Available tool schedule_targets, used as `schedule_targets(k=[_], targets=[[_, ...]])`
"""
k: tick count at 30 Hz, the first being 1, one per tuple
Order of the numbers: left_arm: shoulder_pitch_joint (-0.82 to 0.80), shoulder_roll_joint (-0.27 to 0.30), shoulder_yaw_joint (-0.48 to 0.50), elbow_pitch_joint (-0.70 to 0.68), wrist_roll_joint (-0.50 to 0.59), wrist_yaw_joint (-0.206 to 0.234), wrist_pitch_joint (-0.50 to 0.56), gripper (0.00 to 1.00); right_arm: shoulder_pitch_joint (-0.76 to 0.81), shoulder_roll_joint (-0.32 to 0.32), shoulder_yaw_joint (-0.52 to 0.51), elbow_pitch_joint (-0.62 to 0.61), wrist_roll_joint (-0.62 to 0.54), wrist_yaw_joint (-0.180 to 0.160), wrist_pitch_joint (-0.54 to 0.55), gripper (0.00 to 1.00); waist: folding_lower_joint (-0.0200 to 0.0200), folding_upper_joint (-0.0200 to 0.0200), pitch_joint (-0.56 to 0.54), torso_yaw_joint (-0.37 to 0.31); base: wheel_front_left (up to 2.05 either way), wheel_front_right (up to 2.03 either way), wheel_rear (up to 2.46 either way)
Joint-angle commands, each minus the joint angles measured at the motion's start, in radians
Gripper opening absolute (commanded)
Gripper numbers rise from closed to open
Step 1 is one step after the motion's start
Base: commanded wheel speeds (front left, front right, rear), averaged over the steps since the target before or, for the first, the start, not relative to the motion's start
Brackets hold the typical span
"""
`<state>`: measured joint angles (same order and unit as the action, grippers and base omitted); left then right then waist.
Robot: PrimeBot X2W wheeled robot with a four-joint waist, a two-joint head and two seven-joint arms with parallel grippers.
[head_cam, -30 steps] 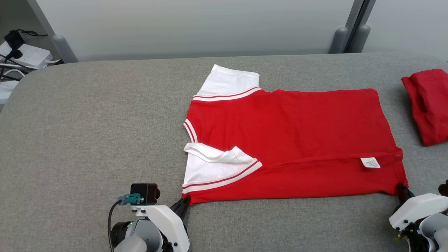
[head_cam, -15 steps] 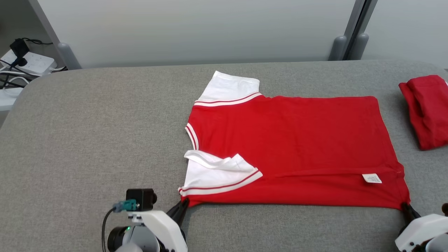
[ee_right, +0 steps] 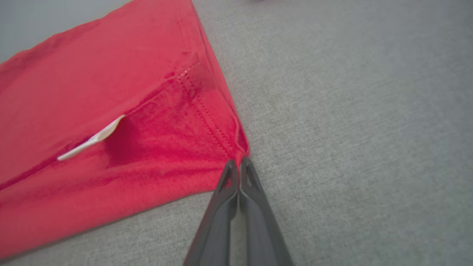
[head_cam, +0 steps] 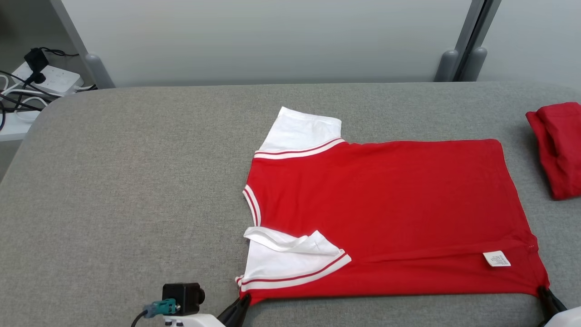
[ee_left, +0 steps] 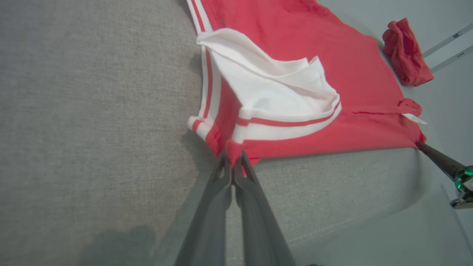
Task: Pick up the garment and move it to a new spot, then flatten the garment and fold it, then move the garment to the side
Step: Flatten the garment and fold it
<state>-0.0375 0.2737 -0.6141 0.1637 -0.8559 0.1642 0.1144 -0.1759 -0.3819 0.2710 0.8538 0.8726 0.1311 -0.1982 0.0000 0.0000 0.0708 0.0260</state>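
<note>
The garment [head_cam: 386, 204] is a red T-shirt with white, red-striped sleeves, spread flat on the grey table [head_cam: 136, 181] with its collar to the left. My left gripper [head_cam: 245, 297] is shut on its near left corner, beside the folded-over white sleeve [ee_left: 273, 88]; the left wrist view shows the fingertips [ee_left: 233, 157] pinching red cloth. At the near right corner of the hem, my right gripper [head_cam: 542, 290] is shut on the fabric [ee_right: 239, 160], close to the white label [head_cam: 496, 258].
A second red cloth [head_cam: 556, 145] lies bunched at the table's right edge. Off the far left corner sit a power strip and cables [head_cam: 45, 77]. Grey posts [head_cam: 454, 63] stand behind the table.
The garment has slid toward the near edge, with both grippers drawing back on its corners. The head view has also shifted a little.
</note>
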Motion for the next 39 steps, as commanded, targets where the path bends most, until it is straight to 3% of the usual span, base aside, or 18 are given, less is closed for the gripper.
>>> schedule_targets(k=[1,2,3,4,5,6,13,18,26,31,39], targets=[[-0.016,0.021,0.038,-0.035,-0.01,0.014,0.001,0.0,0.021,-0.036,0.013,-0.013,0.008,0.0,-0.002,0.0,0.0,0.0,0.0,0.0,0.0,0.0,0.0],[-0.012,0.023,0.038,-0.044,-0.011,0.019,0.003,0.0,0.024,-0.037,0.01,-0.019,0.007,0.0,0.003,0.0,0.0,0.0,-0.001,0.0,0.0,0.0,0.0],[-0.008,0.023,0.038,-0.048,-0.012,0.023,0.005,0.11,0.026,-0.036,0.008,-0.023,0.004,0.0,0.007,0.0,0.0,0.0,-0.002,0.0,0.0,0.0,0.0],[-0.007,0.022,0.037,-0.049,-0.012,0.026,0.007,0.36,0.026,-0.036,0.005,-0.026,0.001,0.0,0.01,0.12,0.0,0.0,-0.002,-0.001,0.0,0.0,0.0],[-0.008,0.02,0.036,-0.049,-0.013,0.028,0.008,0.53,0.026,-0.035,0.001,-0.029,-0.004,0.0,0.01,0.91,0.0,0.0,-0.004,-0.001,0.0,0.0,0.0],[-0.01,0.016,0.036,-0.045,-0.013,0.03,0.006,1.0,0.025,-0.034,-0.004,-0.031,-0.009,0.0,0.01,1.0,0.0,0.0,-0.005,-0.001,0.0,0.0,0.0],[-0.012,0.008,0.055,-0.028,-0.009,0.048,-0.03,1.0,0.017,-0.042,-0.062,-0.057,-0.08,0.0,-0.036,1.0,0.0,0.0,-0.021,-0.009,0.0,0.0,0.0],[-0.003,0.014,0.137,-0.021,-0.007,0.072,-0.147,1.0,0.005,-0.028,-0.141,-0.123,-0.186,0.0,-0.062,1.0,0.0,0.0,-0.043,-0.021,0.0,0.0,0.0],[-0.036,-0.049,0.246,0.0,0.003,0.046,-0.352,1.0,0.048,0.094,-0.239,-0.433,-0.405,0.0,-0.063,1.0,0.0,0.0,-0.076,-0.031,0.0,0.0,0.0],[-0.066,-0.079,0.261,0.013,0.133,0.023,-0.375,1.0,0.083,0.163,-0.231,-0.536,-0.474,0.0,-0.063,1.0,0.0,0.0,-0.091,-0.029,0.0,0.0,0.0],[-0.056,-0.149,0.302,-0.008,0.392,-0.017,-0.376,1.0,0.132,0.203,-0.194,-0.603,-0.525,0.0,-0.063,1.0,0.0,0.0,-0.101,-0.033,0.0,0.0,0.0]])
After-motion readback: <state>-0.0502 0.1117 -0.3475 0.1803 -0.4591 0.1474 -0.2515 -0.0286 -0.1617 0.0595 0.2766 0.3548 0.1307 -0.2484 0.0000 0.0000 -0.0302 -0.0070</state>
